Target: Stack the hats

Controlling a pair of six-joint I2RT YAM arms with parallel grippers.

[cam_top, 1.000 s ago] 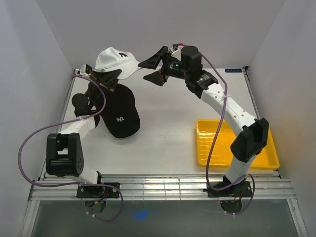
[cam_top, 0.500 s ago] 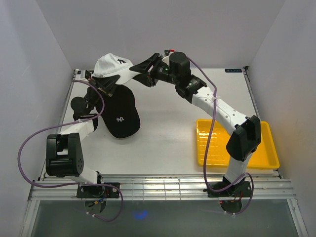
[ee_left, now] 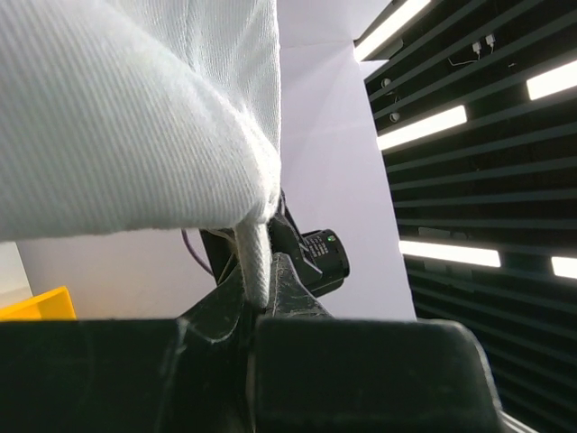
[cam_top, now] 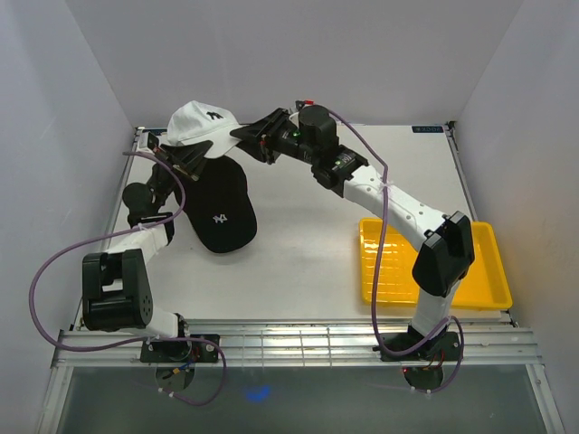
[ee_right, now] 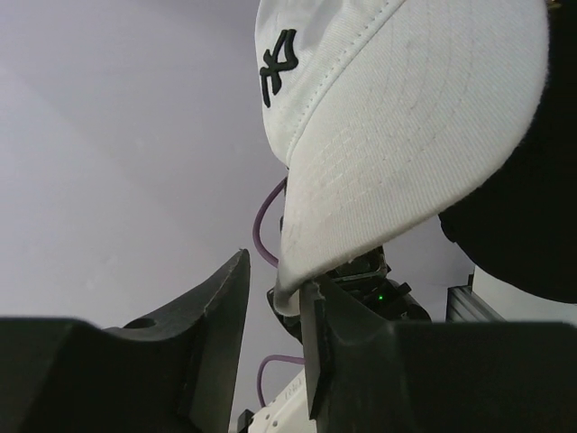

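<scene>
The white hat [cam_top: 201, 120] with a dark logo hangs in the air at the back left, above the black hat [cam_top: 222, 203], which lies on the table. My left gripper [cam_top: 185, 154] is shut on the white hat's near brim edge, pinched between its fingertips [ee_left: 257, 289]. My right gripper [cam_top: 249, 137] is at the white hat's brim [ee_right: 406, 117]. The brim's edge rests against one finger [ee_right: 338, 316]. The other finger [ee_right: 225, 307] stands apart from it, so the jaws [ee_right: 275, 280] are open around the brim.
A yellow tray [cam_top: 479, 294] lies at the right, beside the right arm's base. White walls close in the table on the left, back and right. Purple cables loop along both arms.
My right gripper has moved left to the white hat's brim and its jaws have narrowed around it. The left gripper has shifted the white hat slightly left.
</scene>
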